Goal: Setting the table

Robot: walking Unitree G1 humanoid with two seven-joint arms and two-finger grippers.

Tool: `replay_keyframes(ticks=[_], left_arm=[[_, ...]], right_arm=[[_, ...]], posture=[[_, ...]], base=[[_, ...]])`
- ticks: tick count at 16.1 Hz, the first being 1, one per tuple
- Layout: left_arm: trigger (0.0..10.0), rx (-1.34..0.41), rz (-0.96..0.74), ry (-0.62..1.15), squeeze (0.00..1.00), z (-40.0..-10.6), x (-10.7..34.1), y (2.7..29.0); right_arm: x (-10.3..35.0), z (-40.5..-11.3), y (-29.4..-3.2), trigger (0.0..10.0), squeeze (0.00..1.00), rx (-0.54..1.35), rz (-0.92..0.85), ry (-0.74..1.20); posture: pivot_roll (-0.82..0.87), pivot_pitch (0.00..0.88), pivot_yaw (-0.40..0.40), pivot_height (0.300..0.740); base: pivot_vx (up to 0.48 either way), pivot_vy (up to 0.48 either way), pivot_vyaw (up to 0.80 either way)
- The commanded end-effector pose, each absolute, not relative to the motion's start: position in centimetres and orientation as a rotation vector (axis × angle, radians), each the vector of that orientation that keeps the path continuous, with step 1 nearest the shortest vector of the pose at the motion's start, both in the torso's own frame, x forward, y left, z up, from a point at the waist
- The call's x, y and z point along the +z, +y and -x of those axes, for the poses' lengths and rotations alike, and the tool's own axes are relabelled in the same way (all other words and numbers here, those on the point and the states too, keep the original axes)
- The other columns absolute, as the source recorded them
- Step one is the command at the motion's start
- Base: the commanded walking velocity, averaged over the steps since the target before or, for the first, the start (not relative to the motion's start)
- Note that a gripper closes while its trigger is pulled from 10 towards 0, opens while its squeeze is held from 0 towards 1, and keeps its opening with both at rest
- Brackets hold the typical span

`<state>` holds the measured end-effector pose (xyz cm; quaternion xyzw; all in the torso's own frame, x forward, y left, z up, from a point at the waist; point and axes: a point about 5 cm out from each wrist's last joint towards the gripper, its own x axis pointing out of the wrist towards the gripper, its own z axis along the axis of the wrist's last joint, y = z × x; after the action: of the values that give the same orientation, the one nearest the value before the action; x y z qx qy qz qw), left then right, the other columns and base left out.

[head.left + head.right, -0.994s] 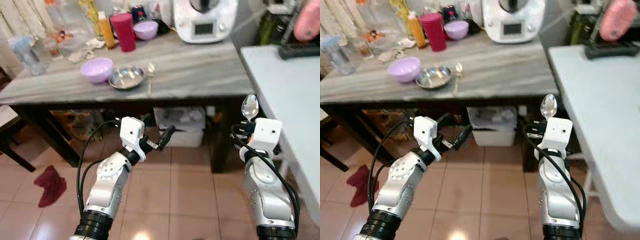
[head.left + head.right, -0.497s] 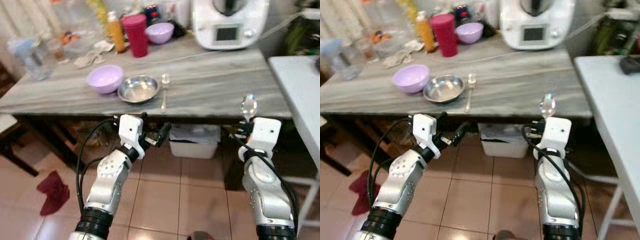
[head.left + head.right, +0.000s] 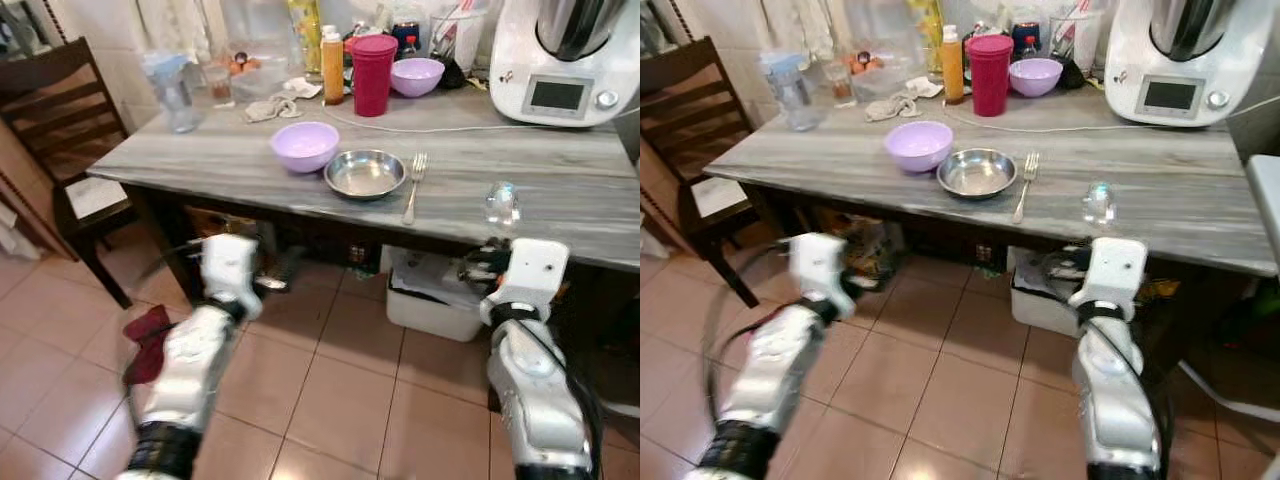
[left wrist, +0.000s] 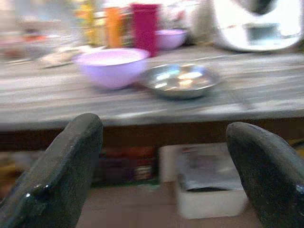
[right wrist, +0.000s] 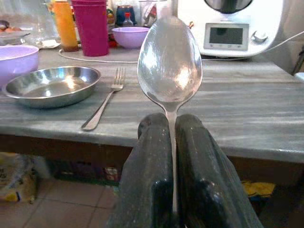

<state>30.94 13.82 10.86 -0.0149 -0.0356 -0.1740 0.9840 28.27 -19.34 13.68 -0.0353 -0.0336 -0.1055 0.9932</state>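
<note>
the right claw is clamping a spoon by its handle, fingers pressed together on the stem and the bowl standing upright above them, just short of the near edge of the bench. over the last second the whole view has been swinging round and the bench has been growing larger and squarer in front of the robot, which reads as the robot walking and turning toward it rather than anything on it shifting; the spoon is staying upright in the same grip throughout. the steel plate is sitting near the middle of the bench's front edge, with the fork lying just beside it on the spoon's side and a lilac bowl touching or nearly touching the plate's far side. the left claw is hanging with its fingers spread wide and holding nothing, above bench height, short of the front edge and facing the plate. the approach looks nearly done, so laying the spoon beside the fork is probably the step now coming within reach.
</note>
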Motion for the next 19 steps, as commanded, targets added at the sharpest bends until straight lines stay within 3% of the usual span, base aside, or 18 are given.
replay_keyframes(ticks=[1, 4, 13, 19], left_arm=[[10.0, -0.300, 0.008, -0.080, 0.00, -30.9, 10.9, 14.5], [10.0, -0.183, 0.001, -0.057, 0.00, -30.1, 10.2, 16.9], [10.0, -0.156, 0.019, -0.018, 0.00, -28.0, 8.9, 17.3], [10.0, -0.219, 0.036, -0.044, 0.00, -28.5, 9.7, 16.5]], right_arm=[[14.6, -27.9, -19.8, 10.0, 0.00, -0.232, 0.104, -0.116], [14.5, -26.4, -20.7, 10.0, 0.00, -0.271, 0.147, -0.129], [14.0, -25.2, -20.8, 10.0, 0.00, -0.304, 0.132, -0.109], [14.0, -25.7, -20.5, 10.0, 0.00, -0.297, 0.126, -0.106]], posture=[[-0.23, 0.072, 0.104, 0.740], [-0.22, 0.075, 0.102, 0.740], [-0.22, 0.071, 0.110, 0.740], [-0.22, 0.076, 0.118, 0.740]], base=[[0.000, 0.000, 0.00], [0.000, 0.000, 0.00], [0.000, 0.000, 0.00], [0.000, 0.261, -0.74]])
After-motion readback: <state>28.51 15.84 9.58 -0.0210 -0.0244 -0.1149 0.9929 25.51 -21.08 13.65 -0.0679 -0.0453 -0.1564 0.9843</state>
